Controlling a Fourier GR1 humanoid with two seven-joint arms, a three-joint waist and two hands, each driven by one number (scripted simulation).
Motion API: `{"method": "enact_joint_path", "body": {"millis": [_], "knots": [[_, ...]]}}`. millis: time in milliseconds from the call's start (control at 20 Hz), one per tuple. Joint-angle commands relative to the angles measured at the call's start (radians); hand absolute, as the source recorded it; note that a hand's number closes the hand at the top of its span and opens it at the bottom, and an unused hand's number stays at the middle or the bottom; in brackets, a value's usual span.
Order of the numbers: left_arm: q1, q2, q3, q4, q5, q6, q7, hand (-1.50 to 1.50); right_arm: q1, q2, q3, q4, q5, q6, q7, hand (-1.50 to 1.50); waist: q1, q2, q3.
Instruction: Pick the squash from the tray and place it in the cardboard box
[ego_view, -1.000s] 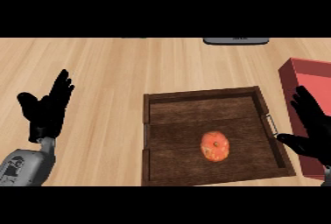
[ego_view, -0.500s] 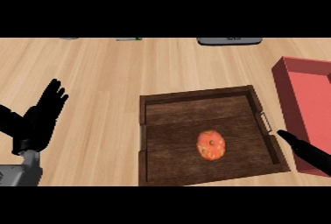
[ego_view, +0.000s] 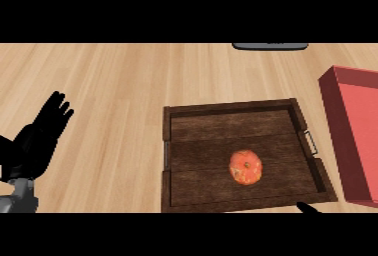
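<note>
Head view, looking steeply down on a light wooden counter (ego_view: 111, 80) whose grain runs across the whole frame. Right of centre, in the lower half, sits a dark brown wooden tray (ego_view: 221, 109) with raised walls and a small metal handle on each short side; its floor is made of wide planks. At the far right edge lies a red box (ego_view: 347, 125), only partly in frame, its near wall running alongside the tray's right side with a narrow strip of counter between them. At the left edge, around mid-height and below, the left hand (ego_view: 37, 142) shows as a black shape above a grey forearm, fingers straight and spread, pointing up and slightly right, released and holding nothing, well apart from the tray. Inside the tray, a little below and right of its middle, an orange squash (ego_view: 246, 167) with paler mottling lies alone on the planks, touching none of the walls. At the top edge, right of centre, part of a dark grey flat object (ego_view: 270, 46) pokes into frame. At the bottom edge, just below the tray's lower right corner, a small black tip of the right hand (ego_view: 307, 208) appears; whether it is released or clenched cannot be told.
</note>
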Motion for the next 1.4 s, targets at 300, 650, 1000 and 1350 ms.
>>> {"method": "enact_joint_path", "body": {"millis": [300,650,1000,1350], "knots": [[-0.005,0.000,-0.014,-0.024,0.009,-0.031,0.010,0.00,0.048,-0.019,0.176,-0.176,0.285,0.459,0.559,-1.50,0.046,0.016,0.000],[0.017,0.012,-0.004,-0.046,0.012,-0.050,0.018,0.00,-0.237,0.186,0.310,-0.151,0.334,0.743,0.964,-1.50,0.062,0.010,0.007],[0.011,-0.008,0.006,-0.045,0.006,-0.038,0.019,0.00,-0.410,0.272,0.348,-0.017,0.333,0.796,1.120,-1.50,0.037,0.006,0.009],[-0.008,-0.004,0.029,-0.031,0.001,-0.028,0.047,0.00,-0.451,0.273,0.345,0.030,0.291,0.798,1.151,-1.50,0.015,0.003,0.011]]}}
